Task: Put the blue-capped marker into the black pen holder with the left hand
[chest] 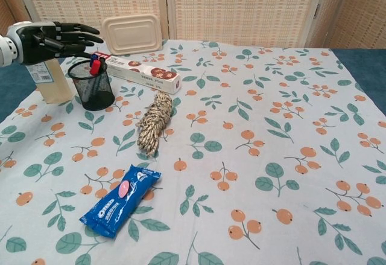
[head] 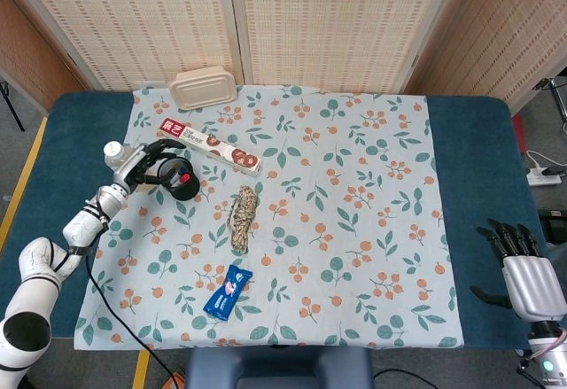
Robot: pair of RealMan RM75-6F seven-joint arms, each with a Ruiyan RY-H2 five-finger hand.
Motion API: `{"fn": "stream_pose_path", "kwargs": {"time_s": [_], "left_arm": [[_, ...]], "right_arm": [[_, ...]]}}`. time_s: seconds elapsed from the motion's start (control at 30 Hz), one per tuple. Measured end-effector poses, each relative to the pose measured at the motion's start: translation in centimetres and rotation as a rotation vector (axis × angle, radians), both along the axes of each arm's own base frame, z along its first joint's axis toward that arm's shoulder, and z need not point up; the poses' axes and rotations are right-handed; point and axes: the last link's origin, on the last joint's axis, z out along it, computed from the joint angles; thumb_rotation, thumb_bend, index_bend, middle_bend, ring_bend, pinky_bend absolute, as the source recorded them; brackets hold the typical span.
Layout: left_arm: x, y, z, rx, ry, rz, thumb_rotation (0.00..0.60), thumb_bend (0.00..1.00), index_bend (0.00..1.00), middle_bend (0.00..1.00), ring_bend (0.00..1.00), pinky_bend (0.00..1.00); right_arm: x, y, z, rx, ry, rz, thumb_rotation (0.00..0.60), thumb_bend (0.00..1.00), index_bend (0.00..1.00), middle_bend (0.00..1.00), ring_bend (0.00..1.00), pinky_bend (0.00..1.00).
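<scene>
The black mesh pen holder (head: pixel 177 182) (chest: pixel 91 87) stands on the floral cloth at the far left. The blue-capped marker (head: pixel 185 174) stands inside it beside a red-capped pen (chest: pixel 94 66), and only their caps show above the rim. My left hand (head: pixel 151 160) (chest: pixel 51 38) hovers just left of and above the holder, fingers spread toward it, holding nothing. My right hand (head: pixel 523 269) rests open at the right edge of the table, far from everything, and shows only in the head view.
A clear bottle (chest: pixel 48 81) stands directly left of the holder, under my left hand. A long biscuit box (head: pixel 210 147) lies behind the holder, with a beige lunch box (head: pixel 204 86) farther back. A rope bundle (head: pixel 241 218) and a blue Oreo pack (head: pixel 228 291) lie mid-cloth.
</scene>
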Motion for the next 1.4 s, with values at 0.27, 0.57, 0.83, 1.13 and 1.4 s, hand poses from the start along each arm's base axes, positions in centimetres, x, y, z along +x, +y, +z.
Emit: {"fn": "stream_pose_path", "kwargs": {"time_s": [0.27,0.57,0.83,1.13,1.4], "left_arm": [[0.6,0.3,0.9,0.033,0.010,-0.035,0.600,0.41,0.12,0.09,0.00,0.12],[2.8,-0.3,4.9,0.221,0.132,-0.277,0.600,0.40,0.15,0.12,0.00,0.17],[4.9,-5.5,8.6,0.464,0.405,-0.502,0.600,0.41,0.20,0.14,0.03,0.17],[2.1,-16.5,10.2,0.724,0.953,-0.432,0.600,0.41,0.22,0.14,0.03,0.14],[-7.1,-24.5,11.0,0.626,1.269,-0.021,0.600,0.41,0.22,0.13,0.03,0.13]], "right_arm": [[0.0,0.0,0.2,0.000,-0.017,0.006,0.600,0.00,0.17,0.06,0.08,0.03],[0.3,0.3,0.5,0.009,-0.052,0.031,0.600,0.00,0.17,0.06,0.08,0.03],[0.8,0.8,0.8,0.014,-0.061,0.072,0.600,0.00,0.17,0.06,0.08,0.03],[1.6,1.5,0.7,0.033,-0.061,0.126,0.600,0.00,0.17,0.06,0.08,0.03],[1.9,1.8,0.6,0.040,-0.064,0.146,0.600,0.00,0.17,0.06,0.08,0.03]]}}
